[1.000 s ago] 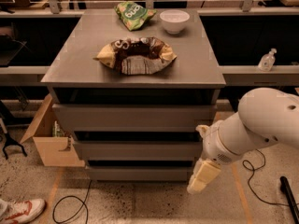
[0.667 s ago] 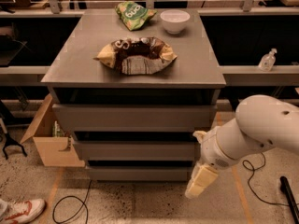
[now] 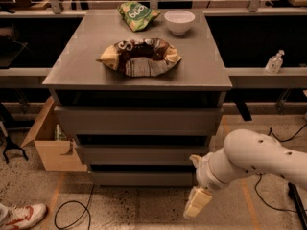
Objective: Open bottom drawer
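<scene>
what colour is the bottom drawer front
Plain grey bottom drawer, camera view; the hand hangs low near its right end.

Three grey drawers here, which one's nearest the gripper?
The bottom drawer, the lowest and narrowest front. The gripper hangs by its right end; the middle drawer and top drawer sit higher.
</scene>
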Available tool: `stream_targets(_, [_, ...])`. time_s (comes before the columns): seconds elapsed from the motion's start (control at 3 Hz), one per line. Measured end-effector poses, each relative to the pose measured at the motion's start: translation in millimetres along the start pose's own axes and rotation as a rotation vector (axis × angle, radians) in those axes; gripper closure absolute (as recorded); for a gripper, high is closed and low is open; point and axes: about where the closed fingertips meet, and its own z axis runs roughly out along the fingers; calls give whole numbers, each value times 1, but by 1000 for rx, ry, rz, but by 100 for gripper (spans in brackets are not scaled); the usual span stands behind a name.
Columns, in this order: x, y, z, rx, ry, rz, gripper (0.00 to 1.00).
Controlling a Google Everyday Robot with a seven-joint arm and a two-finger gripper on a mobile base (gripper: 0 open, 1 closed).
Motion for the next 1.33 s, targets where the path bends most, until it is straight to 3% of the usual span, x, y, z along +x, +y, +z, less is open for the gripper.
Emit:
stream_targets(1.0, [49,-53,155,-69,-172,20,0])
stream_targets(1.33, [55,-53,218,-134,-188,38,0])
